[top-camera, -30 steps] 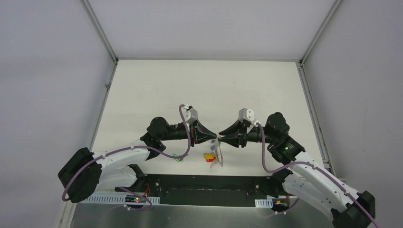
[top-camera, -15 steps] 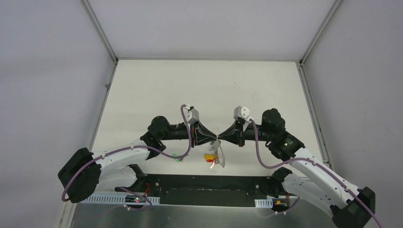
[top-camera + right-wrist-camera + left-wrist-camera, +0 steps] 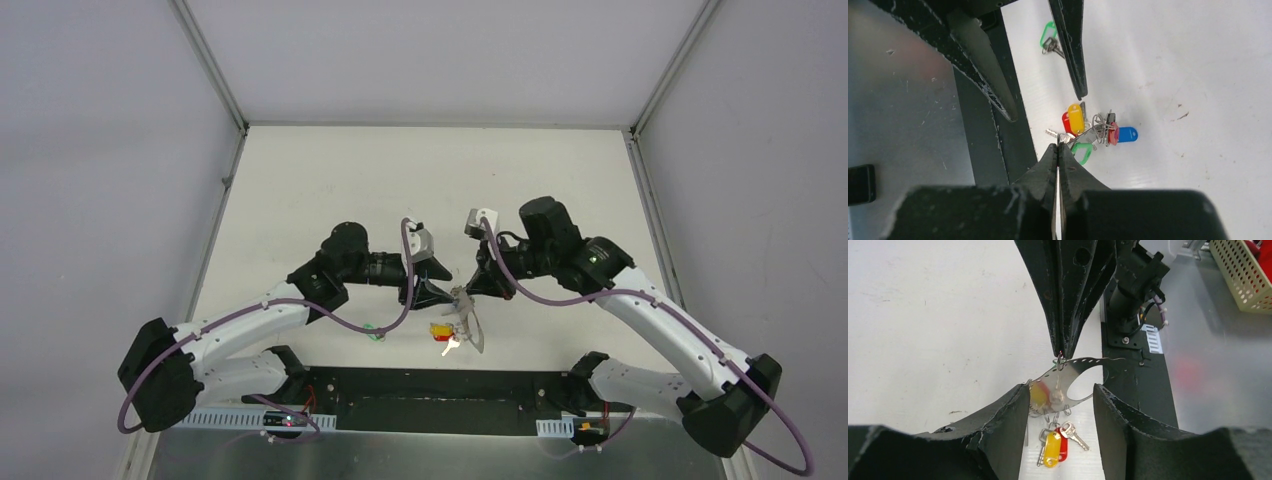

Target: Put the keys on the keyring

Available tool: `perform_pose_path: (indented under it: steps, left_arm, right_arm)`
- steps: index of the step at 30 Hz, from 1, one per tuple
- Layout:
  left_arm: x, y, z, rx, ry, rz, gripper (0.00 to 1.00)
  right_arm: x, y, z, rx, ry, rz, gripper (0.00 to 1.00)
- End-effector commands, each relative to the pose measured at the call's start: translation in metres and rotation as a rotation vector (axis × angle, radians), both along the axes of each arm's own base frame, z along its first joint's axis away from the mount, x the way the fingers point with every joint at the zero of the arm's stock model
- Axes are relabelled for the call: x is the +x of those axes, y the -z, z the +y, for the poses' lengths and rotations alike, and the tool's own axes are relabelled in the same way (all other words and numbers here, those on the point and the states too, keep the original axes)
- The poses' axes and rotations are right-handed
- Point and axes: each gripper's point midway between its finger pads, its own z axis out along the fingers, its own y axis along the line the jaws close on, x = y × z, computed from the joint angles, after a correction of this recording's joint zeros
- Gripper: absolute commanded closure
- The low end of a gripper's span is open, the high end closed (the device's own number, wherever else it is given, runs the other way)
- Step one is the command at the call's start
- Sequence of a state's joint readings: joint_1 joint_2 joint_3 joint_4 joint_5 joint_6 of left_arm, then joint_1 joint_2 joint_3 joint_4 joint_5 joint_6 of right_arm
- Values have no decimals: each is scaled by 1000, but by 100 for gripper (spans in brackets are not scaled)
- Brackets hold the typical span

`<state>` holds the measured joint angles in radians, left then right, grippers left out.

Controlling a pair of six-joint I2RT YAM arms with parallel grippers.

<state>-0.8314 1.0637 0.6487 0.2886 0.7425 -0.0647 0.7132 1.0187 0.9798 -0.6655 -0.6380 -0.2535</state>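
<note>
Keyring (image 3: 1083, 361) partly behind left gripper (image 3: 1060, 388)

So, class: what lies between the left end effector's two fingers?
In the left wrist view: the keyring, plus the yellow-tagged key and red-tagged key.

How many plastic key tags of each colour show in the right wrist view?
Green tags: 2
Yellow tag: 1
Red tags: 2, the second partly hidden in the cluster
Blue tag: 1
Total: 6
</note>
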Motion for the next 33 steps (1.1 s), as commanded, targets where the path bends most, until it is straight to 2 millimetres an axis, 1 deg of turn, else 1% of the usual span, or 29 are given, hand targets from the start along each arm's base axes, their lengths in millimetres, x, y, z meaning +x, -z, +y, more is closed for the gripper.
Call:
perform_pose_path:
  steps: [1,4,7,11,15,17,20,23,26,31,32,33]
  left_arm:
    - [-3,-1,-6,16,50,-71,49]
    - [-5,3,-10,16,52,-87,52]
    - [-9,6,-16,13,60,-82,54]
    - [-12,9,-24,2,61,-71,58]
    - [-14,11,-30,-15,66,-83,64]
    - [-15,13,-33,-11,73,-79,69]
    - [-13,18,-36,9,77,-63,80]
    - [-14,24,-38,36,96,-61,89]
    - [-15,26,-38,56,108,-64,100]
    - [-15,22,-37,50,103,-64,100]
    - [-15,22,-36,48,97,-60,100]
    - [-15,21,-35,44,88,-58,100]
  right_arm:
    - [-8,2,-12,-160,-4,70,100]
    - [-9,3,-13,-227,-11,99,100]
    - [-12,0,-8,-249,-29,120,100]
    - [-16,-6,3,-205,-52,128,100]
    - [-17,-12,10,-160,-57,122,100]
    - [-18,-13,12,-146,-61,119,100]
    - [-18,-13,12,-145,-59,117,100]
    - [-17,-12,11,-152,-55,117,100]
    - [-17,-12,11,-152,-54,115,100]
    - [-16,-11,12,-147,-52,113,100]
    - [-15,-11,12,-145,-47,107,99]
    - [-13,-10,12,-145,-36,100,93]
